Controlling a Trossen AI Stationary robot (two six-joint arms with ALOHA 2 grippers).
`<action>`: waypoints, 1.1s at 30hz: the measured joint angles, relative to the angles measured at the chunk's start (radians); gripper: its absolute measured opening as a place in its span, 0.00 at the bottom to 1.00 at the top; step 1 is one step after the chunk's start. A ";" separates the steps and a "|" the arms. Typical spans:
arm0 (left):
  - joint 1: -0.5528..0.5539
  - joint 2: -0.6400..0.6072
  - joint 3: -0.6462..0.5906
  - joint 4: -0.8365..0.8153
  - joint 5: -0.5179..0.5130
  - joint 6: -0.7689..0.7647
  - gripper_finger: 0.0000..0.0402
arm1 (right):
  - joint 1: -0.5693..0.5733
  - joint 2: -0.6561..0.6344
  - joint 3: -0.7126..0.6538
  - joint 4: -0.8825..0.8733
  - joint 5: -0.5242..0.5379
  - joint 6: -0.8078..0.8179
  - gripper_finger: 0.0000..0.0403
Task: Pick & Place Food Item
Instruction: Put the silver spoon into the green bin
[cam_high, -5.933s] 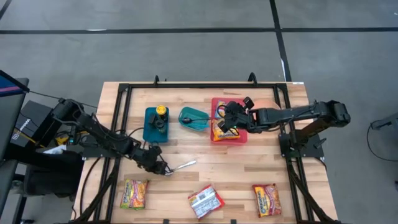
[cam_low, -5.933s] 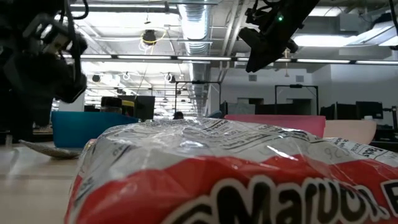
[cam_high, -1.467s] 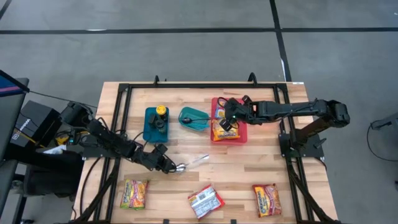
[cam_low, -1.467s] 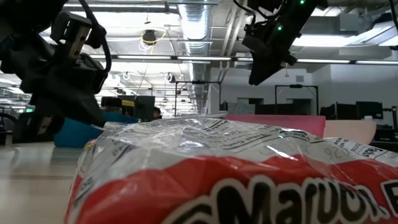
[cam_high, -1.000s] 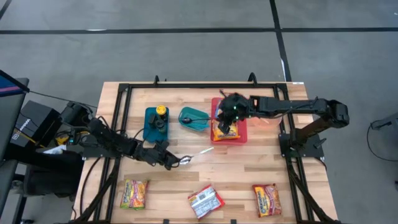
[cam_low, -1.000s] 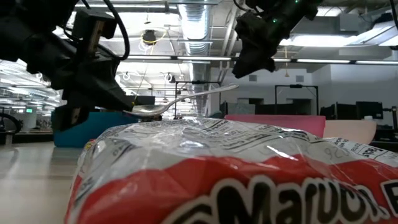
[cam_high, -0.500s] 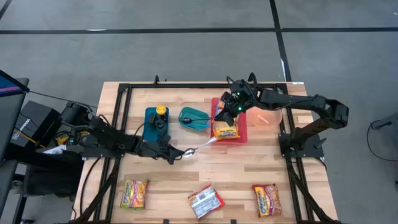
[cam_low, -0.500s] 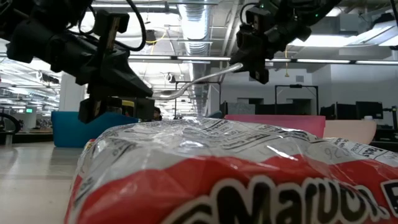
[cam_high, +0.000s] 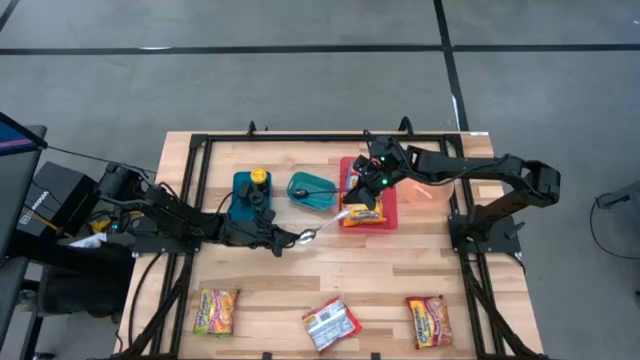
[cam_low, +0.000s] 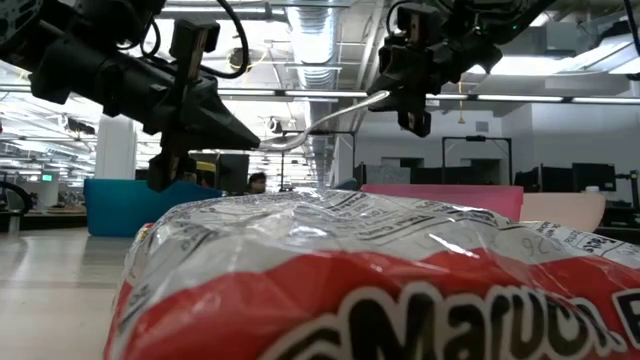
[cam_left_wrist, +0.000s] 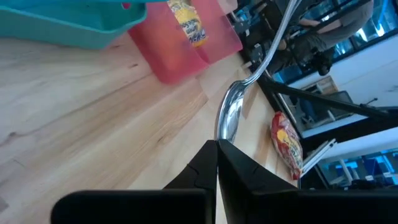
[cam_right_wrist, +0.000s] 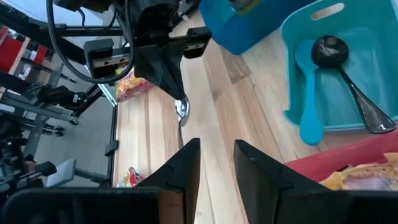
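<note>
Lying on the wooden bench (cam_high: 400, 270) were five noodle packets: three along the lower edge, at (cam_high: 216, 311), (cam_high: 331, 324) and (cam_high: 429, 320), and two (cam_high: 362, 211) in the single red tray (cam_high: 391, 209) at the centre. There were also one blue bin (cam_high: 243, 200), one teal tray (cam_high: 312, 190) and one metal spoon (cam_high: 312, 234). The left gripper (cam_high: 281, 240), jaws pressed together, pinched the spoon's bowl, its arm stretched low from the left. The right gripper (cam_high: 372, 182) hovered over the red tray, jaws slightly apart and the spoon's handle behind the left finger in the wrist view; whether they touched it I cannot tell.
</note>
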 joint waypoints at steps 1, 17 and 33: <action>0.000 0.000 0.000 0.001 0.000 0.009 0.00 | 0.001 0.000 0.000 0.000 0.001 0.003 0.23; 0.047 0.000 0.000 0.020 0.016 0.015 0.00 | 0.040 0.000 0.000 0.011 0.004 0.023 0.23; 0.067 0.000 0.000 0.056 0.016 0.040 0.00 | 0.049 0.000 0.000 0.060 0.004 0.102 0.23</action>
